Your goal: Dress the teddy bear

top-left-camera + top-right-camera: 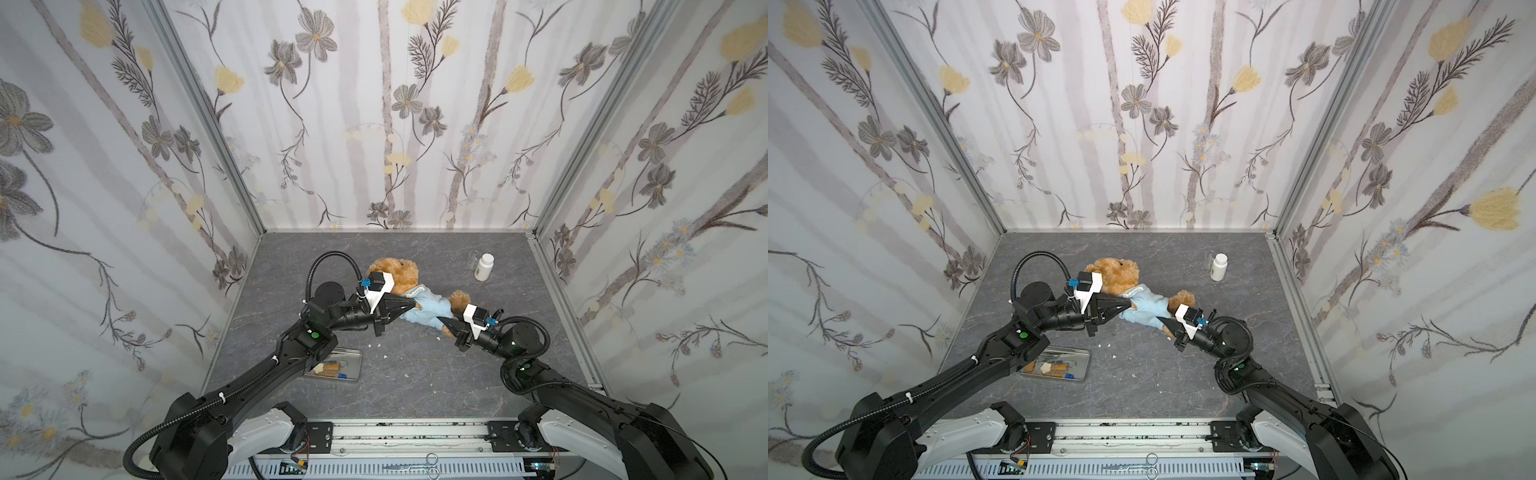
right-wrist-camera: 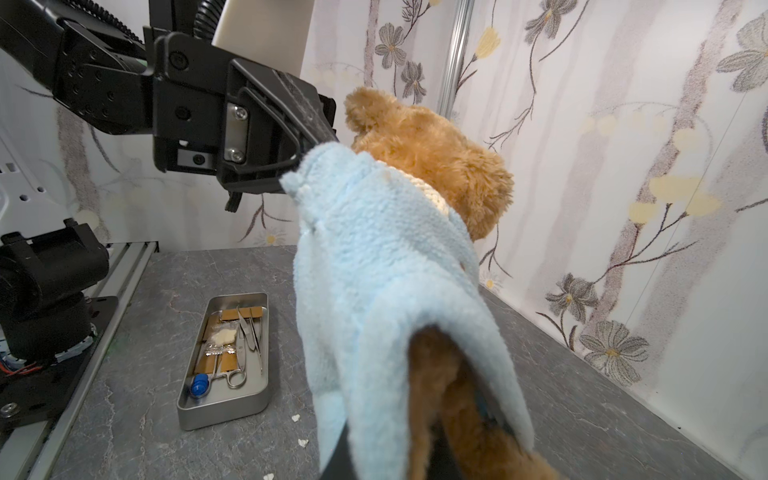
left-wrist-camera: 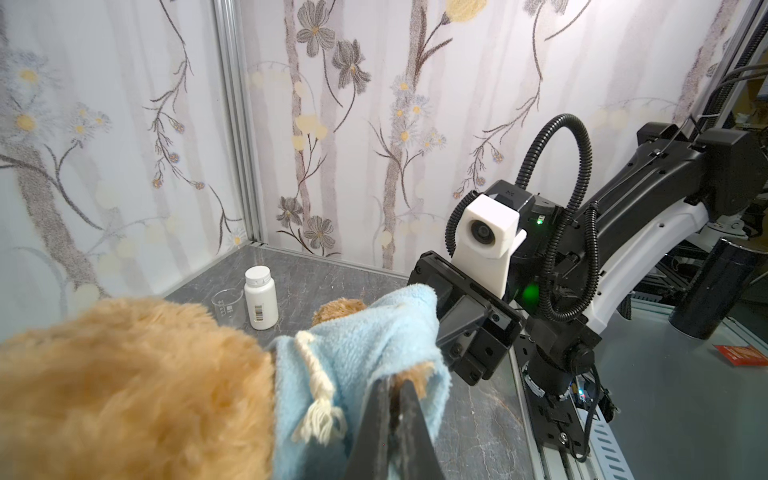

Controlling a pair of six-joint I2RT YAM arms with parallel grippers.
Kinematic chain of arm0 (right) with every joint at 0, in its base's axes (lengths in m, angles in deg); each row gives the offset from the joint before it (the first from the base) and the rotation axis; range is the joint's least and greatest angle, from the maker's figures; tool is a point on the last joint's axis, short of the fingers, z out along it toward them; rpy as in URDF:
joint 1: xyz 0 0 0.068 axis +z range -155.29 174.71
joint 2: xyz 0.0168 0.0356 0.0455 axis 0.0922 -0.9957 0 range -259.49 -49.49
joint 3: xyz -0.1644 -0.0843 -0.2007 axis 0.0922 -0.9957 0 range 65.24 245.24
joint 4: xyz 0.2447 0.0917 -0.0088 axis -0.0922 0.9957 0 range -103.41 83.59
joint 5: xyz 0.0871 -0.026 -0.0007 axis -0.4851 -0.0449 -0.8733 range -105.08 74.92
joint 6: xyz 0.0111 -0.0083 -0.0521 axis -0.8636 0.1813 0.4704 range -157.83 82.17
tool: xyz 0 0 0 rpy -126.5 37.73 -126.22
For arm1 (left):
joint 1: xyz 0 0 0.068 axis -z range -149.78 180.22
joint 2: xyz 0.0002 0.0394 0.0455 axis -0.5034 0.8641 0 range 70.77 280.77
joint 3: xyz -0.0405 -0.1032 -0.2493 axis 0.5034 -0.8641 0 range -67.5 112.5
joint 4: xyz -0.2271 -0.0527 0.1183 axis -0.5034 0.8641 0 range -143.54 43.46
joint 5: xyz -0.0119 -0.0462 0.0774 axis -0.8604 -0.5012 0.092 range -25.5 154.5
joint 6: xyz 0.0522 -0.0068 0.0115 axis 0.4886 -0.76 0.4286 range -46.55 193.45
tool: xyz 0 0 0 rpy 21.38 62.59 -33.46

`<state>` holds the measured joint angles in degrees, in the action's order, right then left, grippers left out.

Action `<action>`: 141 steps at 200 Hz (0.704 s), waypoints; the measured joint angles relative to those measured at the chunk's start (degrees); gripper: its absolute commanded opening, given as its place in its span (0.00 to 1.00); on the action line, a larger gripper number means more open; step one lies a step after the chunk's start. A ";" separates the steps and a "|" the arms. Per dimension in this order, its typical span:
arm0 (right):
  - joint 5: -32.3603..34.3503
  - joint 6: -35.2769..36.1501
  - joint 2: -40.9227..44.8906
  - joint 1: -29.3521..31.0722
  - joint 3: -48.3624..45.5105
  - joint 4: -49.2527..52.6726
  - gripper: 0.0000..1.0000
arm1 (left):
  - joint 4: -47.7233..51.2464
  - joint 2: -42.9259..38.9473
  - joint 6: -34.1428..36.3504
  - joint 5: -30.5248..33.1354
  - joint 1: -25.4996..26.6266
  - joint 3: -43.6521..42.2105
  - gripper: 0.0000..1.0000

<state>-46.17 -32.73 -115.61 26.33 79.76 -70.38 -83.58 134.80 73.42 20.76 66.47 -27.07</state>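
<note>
**Both grippers clamped on the shirt, bear strung between**

From the near rail I've got both arms reaching in, forearms angled toward each other. The right gripper [image 1: 441,321] sits low, jaws pinched on the hem of the light blue shirt [image 1: 428,309], right beside a furry leg. The left gripper [image 1: 412,305] lies level, jaws tight on the sleeve end. The teddy bear [image 1: 397,272] is mid-table, shirt on its body, head toward the back wall. Farther right stands a white bottle [image 1: 484,266].
</note>
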 measured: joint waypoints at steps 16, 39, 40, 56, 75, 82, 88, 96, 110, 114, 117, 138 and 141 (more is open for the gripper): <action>1.18 1.49 0.37 0.46 1.40 2.75 0.00 | 3.41 1.11 3.82 2.54 1.62 2.60 0.08; 2.86 3.19 0.59 1.25 2.73 6.58 0.00 | 9.31 2.32 9.73 6.23 3.26 5.40 0.20; 2.93 3.23 0.59 1.27 2.75 6.67 0.00 | 9.64 2.36 10.05 6.47 3.32 5.53 0.20; 3.82 4.33 0.57 1.60 3.17 8.83 0.00 | 13.22 2.99 13.66 9.20 4.52 6.73 0.28; 4.33 5.53 0.11 2.10 3.91 10.93 0.00 | 16.15 3.65 17.09 11.63 5.97 7.50 0.35; 4.52 6.03 -0.15 2.40 4.31 11.63 0.00 | 17.05 3.96 18.23 12.63 6.45 7.82 0.37; 4.74 6.34 -0.28 2.60 4.68 12.46 0.00 | 17.73 4.22 19.04 13.64 6.82 8.17 0.38; 4.98 6.88 -0.48 2.95 5.09 13.38 0.00 | 18.45 4.57 19.96 15.04 7.32 8.63 0.38; 5.57 8.00 -0.72 3.52 5.64 14.47 0.00 | 19.19 5.14 21.31 17.29 7.89 9.35 0.38; 5.79 8.48 -0.74 3.69 5.81 14.95 0.00 | 19.50 5.31 21.64 17.86 7.98 9.57 0.38; 5.97 8.74 -0.81 3.82 5.90 15.21 0.00 | 19.61 5.42 21.88 18.27 8.04 9.73 0.38; 6.40 11.28 -1.07 4.92 6.54 17.20 0.00 | 20.90 6.27 22.58 20.61 8.28 10.91 0.37; 6.40 11.80 -1.07 5.09 6.58 17.59 0.00 | 21.11 6.36 22.60 20.83 8.28 11.06 0.37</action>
<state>-39.77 -20.93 -116.69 31.42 86.34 -52.78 -62.47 141.16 96.02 41.59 74.76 -16.01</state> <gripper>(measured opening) 0.108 0.380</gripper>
